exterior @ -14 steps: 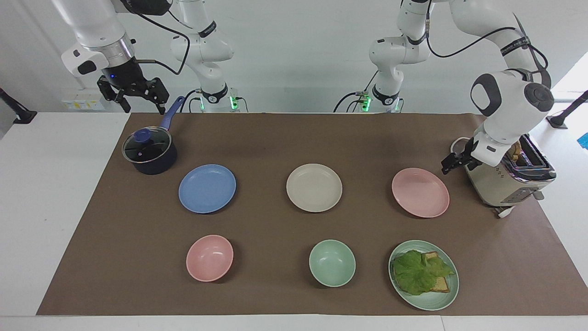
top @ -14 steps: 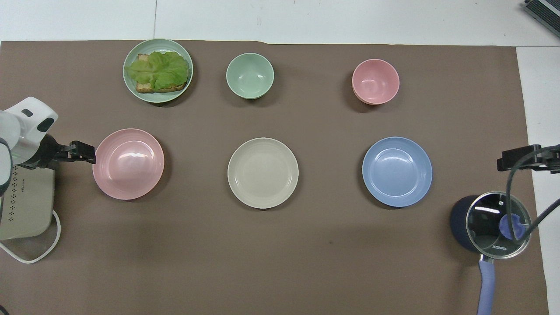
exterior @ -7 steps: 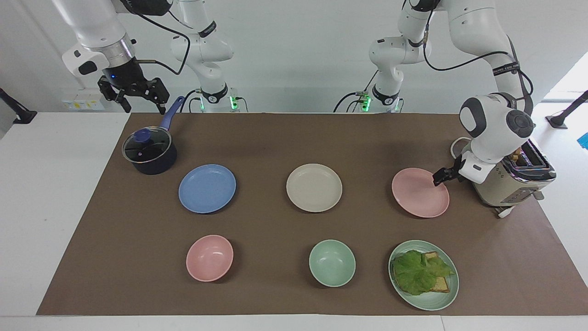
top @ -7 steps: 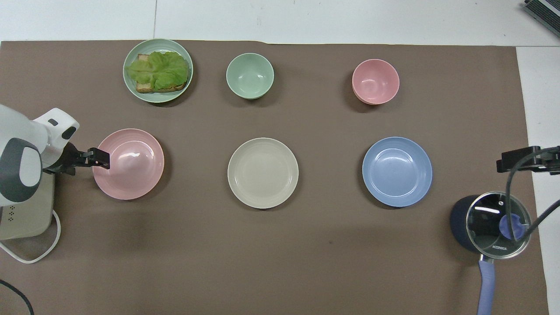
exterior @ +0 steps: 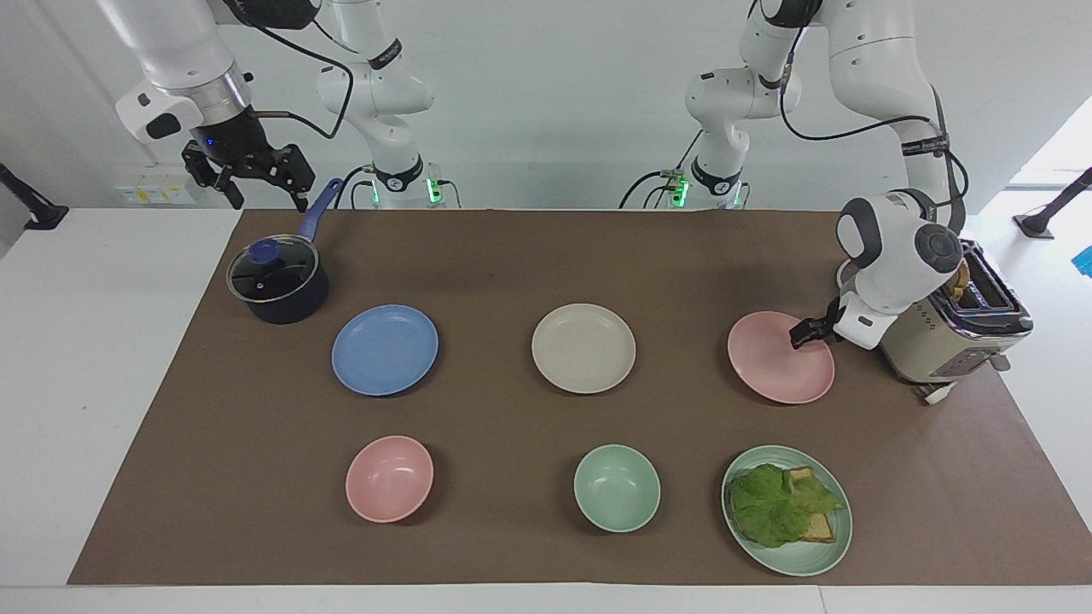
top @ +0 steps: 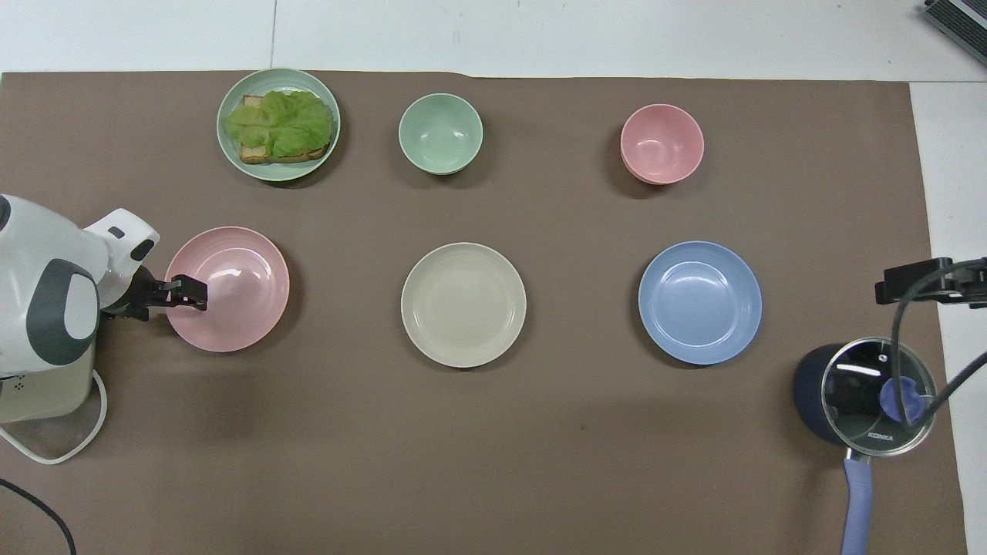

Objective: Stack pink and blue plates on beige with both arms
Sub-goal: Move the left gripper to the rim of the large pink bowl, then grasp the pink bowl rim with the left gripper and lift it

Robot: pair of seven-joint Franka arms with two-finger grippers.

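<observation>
Three equal plates lie in a row across the mat: the blue plate (exterior: 385, 350) (top: 699, 302) toward the right arm's end, the beige plate (exterior: 583, 348) (top: 463, 304) in the middle, and the pink plate (exterior: 776, 367) (top: 239, 301) toward the left arm's end. My left gripper (exterior: 802, 333) (top: 193, 293) is low at the pink plate's rim, on the edge that faces the toaster, reaching in over it. The plate lies flat on the mat. My right gripper (exterior: 267, 203) (top: 898, 287) waits open in the air over the mat's edge beside the pot.
A cream toaster (exterior: 947, 341) stands right beside the left arm's wrist. A dark lidded pot (exterior: 277, 281) with a blue handle sits near the right gripper. Farther from the robots are a pink bowl (exterior: 389, 477), a mint bowl (exterior: 617, 488) and a mint plate (exterior: 798, 558) with lettuce and toast.
My left gripper has moved from beside the toaster down and in over the pink plate's rim. The right arm and all three plates have stayed where they were.
</observation>
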